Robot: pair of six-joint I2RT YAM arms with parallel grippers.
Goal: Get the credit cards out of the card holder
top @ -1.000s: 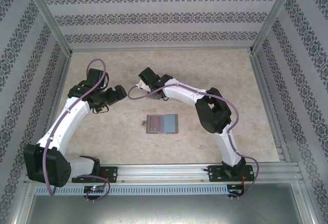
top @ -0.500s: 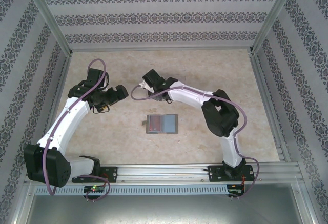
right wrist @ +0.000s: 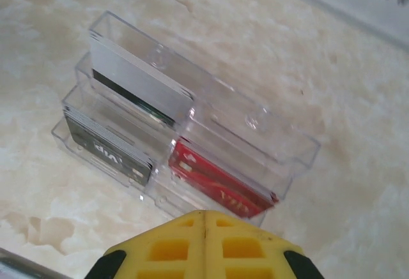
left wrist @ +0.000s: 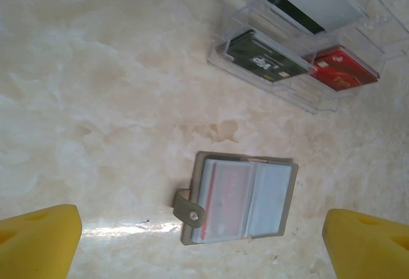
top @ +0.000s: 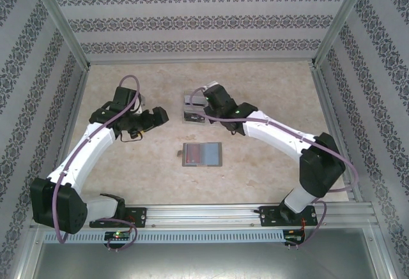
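Since a second ago, my right arm has swung out: its elbow now sits far to the right. Its wrist has pulled off the left part of the clear plastic box [top: 193, 109], which was half hidden under it before. My left arm has shifted slightly forward and inward.

The right gripper [right wrist: 204, 244] is closed, its yellow fingers pressed together with nothing between them. It hangs just beside the box, and its camera looks down into it. From that wrist view, a silver card [right wrist: 137, 81] with a dark stripe stands in the back left compartment. A dark card [right wrist: 108, 148] with pale lettering sits in the front left, and a red card [right wrist: 220, 186] in the front right.

The left gripper [top: 160, 117] is spread wide and holds nothing. Its two yellow fingertips [left wrist: 38, 241] sit at the bottom corners of its wrist view, above the table [left wrist: 96, 100].

The card holder [left wrist: 239, 199] lies open and flat on the table, near the middle, between the two arms and apart from both grippers and the box. Its pale blue-grey pockets face up, and a small snap tab [left wrist: 190, 210] sticks out from one edge. A reddish card [left wrist: 220, 196] is tucked in one pocket.
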